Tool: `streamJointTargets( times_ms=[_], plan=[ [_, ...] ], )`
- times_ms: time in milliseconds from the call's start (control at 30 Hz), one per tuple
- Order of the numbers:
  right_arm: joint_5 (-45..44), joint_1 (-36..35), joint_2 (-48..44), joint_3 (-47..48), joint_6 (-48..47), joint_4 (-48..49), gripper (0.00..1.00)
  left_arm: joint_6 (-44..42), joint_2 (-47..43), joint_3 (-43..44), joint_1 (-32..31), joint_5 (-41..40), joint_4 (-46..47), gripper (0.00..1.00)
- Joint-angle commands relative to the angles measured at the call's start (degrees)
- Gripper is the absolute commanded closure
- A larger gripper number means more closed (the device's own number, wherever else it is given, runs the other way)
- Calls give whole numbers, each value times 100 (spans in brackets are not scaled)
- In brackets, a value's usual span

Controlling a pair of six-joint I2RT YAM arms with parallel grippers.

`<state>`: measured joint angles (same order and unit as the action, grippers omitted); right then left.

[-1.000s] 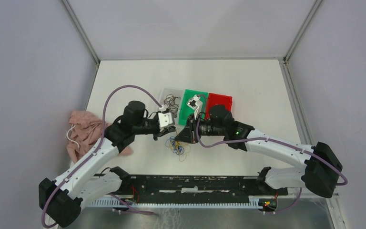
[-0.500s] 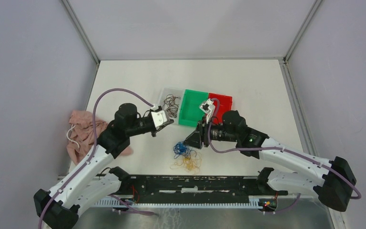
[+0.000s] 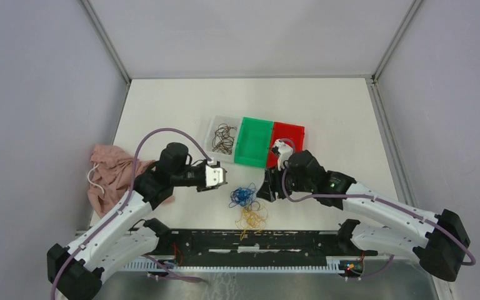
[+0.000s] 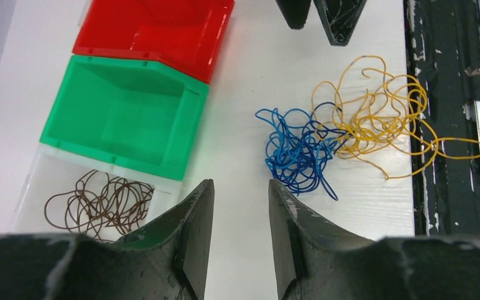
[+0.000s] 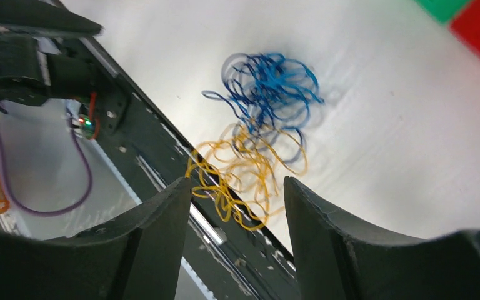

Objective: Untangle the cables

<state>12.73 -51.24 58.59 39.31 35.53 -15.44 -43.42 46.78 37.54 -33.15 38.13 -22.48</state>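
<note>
both grippers empty, wires lying loose between them

the left gripper (image 3: 223, 177) has come down from beside the clear bin (image 3: 213, 127) since half a second ago. it now sits lower over the table (image 3: 325, 106), just left of the blue wires (image 3: 242, 195). its fingers are spread apart with nothing between them. the right gripper (image 3: 264, 190) has drawn back toward its own side and tipped downward. its fingers are parted too and hold nothing, their tips just right of the blue wires.

the blue wires lie in a loose clump on the table, in front of the green bin (image 3: 254, 142), about where they lay half a second ago. the yellow wires (image 3: 252, 217) sprawl on the near side of them, crossing the blue clump at one edge. a few yellow loops reach over the dark rail (image 3: 287, 240) at the table's near edge. a second ago both colours were bunched in one smaller knot under the grippers. the brown wires (image 3: 224, 137) sit inside the clear bin, as before, with the red bin (image 3: 285, 139) on the far side of the green one. the pink cloth (image 3: 109, 172) lies at the left, unmoved.
</note>
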Motion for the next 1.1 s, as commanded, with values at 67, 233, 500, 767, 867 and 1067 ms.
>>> streamJointTargets(
  times_ms=[67,233,500,767,867,1067],
  plan=[
    [38,16,-515,-510,-97,-438,37,-657,253,-77,-157,169,-81,54],
    [495,21,-275,-748,-118,-63,37,-779,296,-46,-164,158,-81,53],
    [751,19,510,-937,80,1011,49,-765,216,19,-165,124,-81,52],
    [898,18,437,-675,272,1216,95,-80,13,-118,-178,236,630,47],
    [922,18,266,-313,294,1013,100,626,-21,-121,-242,334,1083,46],
    [980,18,270,309,388,924,100,1540,-34,-124,-715,476,1492,41]
  ],
)
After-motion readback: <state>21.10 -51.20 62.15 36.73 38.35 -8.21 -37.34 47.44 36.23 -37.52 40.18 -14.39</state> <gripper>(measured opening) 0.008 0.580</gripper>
